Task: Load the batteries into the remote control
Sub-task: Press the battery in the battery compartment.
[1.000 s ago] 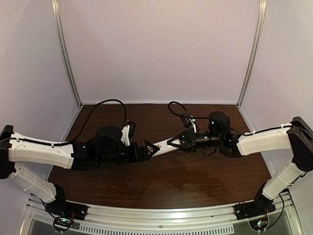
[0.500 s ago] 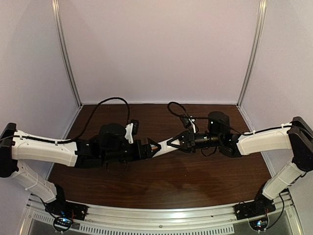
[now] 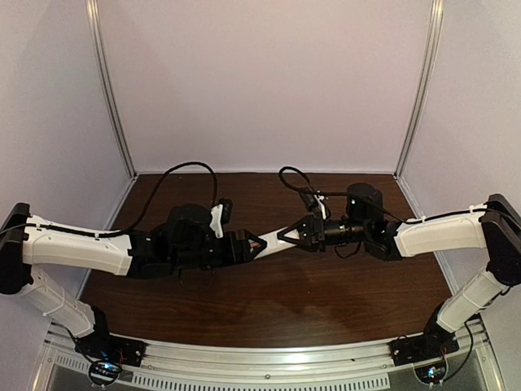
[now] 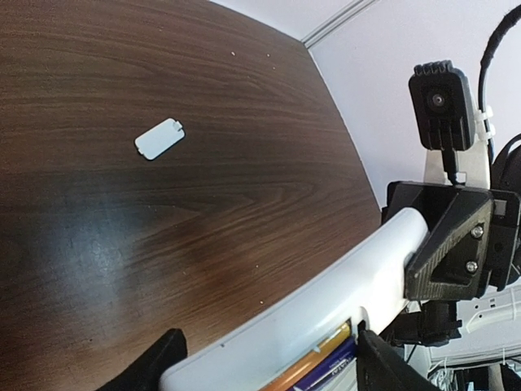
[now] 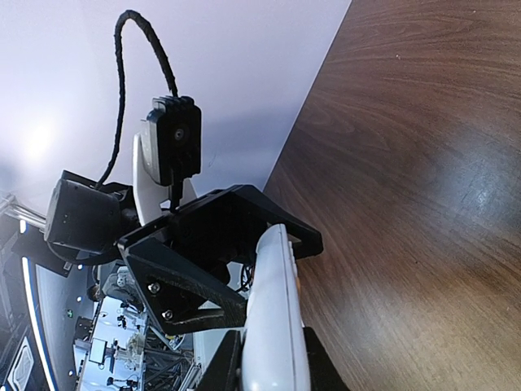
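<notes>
Remote control, light, stiff, slick plastic with batteries showing in its bay, hung above the table, right gripper clamping one end, left gripper straddling the other, grip unclear; best pinched across its long edges.

Dark wood-grain counter catching soft glare, boxed in by pale lilac walls and aluminium corner posts.

shells white | joints black | cables black | jaws black, silver screws
</notes>
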`<act>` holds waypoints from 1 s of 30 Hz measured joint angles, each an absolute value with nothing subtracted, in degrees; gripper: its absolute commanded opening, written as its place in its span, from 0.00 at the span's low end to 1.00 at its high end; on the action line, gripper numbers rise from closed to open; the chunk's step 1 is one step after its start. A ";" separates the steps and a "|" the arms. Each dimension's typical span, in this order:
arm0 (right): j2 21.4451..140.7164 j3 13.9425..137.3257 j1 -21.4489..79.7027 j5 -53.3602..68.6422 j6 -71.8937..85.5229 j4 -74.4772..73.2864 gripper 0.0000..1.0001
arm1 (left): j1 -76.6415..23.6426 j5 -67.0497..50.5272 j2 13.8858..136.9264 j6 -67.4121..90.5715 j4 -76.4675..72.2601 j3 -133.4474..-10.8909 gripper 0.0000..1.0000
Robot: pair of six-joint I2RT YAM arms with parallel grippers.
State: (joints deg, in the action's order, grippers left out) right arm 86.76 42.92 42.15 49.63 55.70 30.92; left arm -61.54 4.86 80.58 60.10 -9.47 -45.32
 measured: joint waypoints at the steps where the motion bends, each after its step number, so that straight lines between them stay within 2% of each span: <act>1: 86.74 42.92 42.13 49.65 55.72 31.00 0.00 | -61.47 4.84 80.58 60.14 -9.54 -45.25 0.66; 12: 86.74 42.92 42.00 50.11 58.02 33.32 0.00 | -60.75 3.88 79.40 61.01 -13.72 -43.29 0.54; 18: 86.72 42.70 41.23 51.88 62.00 37.17 0.00 | -60.29 3.18 77.36 60.80 -15.75 -42.28 0.52; 20: 86.72 42.70 41.17 52.01 62.87 37.87 0.00 | -60.29 3.07 77.12 60.40 -16.25 -42.17 0.54; 26: 86.72 42.65 41.32 52.64 64.42 38.87 0.00 | -60.20 2.48 77.01 58.19 -16.99 -42.11 0.68; 30: 86.72 42.57 41.36 53.25 64.77 39.48 0.00 | -60.20 1.50 77.01 56.58 -17.26 -42.11 0.67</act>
